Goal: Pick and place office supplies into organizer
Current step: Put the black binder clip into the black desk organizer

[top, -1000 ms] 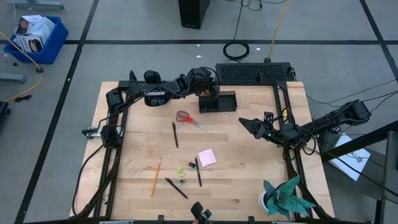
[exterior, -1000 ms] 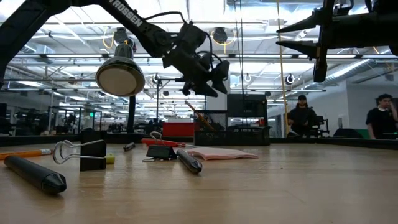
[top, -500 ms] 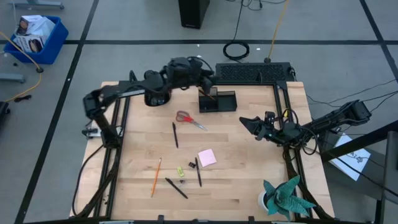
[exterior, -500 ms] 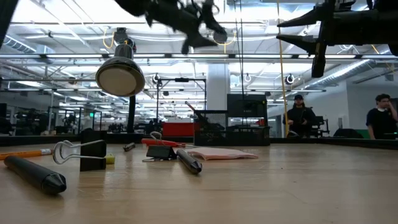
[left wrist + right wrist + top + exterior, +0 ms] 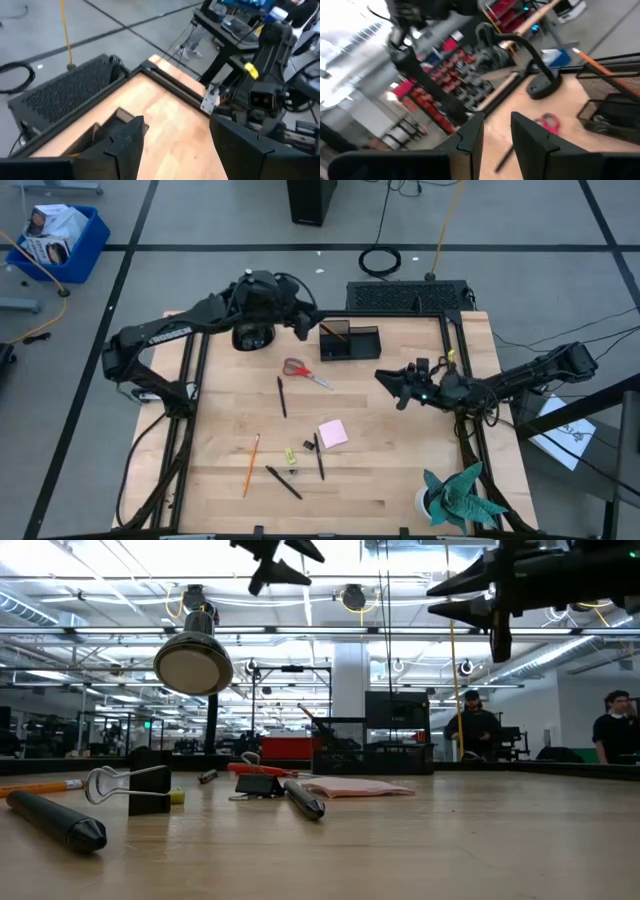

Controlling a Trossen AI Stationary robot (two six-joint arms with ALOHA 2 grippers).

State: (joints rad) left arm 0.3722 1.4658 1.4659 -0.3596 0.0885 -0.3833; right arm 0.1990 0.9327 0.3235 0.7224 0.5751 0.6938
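The task looked barely begun. The organizer stood at the far edge of the tabletop with what seemed a pencil leaning in it. Left out were the scissors, three black pens, an orange pencil, the pink sticky pad and small clips. The left gripper hung just beside the organizer, fingers spread and empty. The right gripper waited above the tabletop's right side, fingers narrowly apart, holding nothing.
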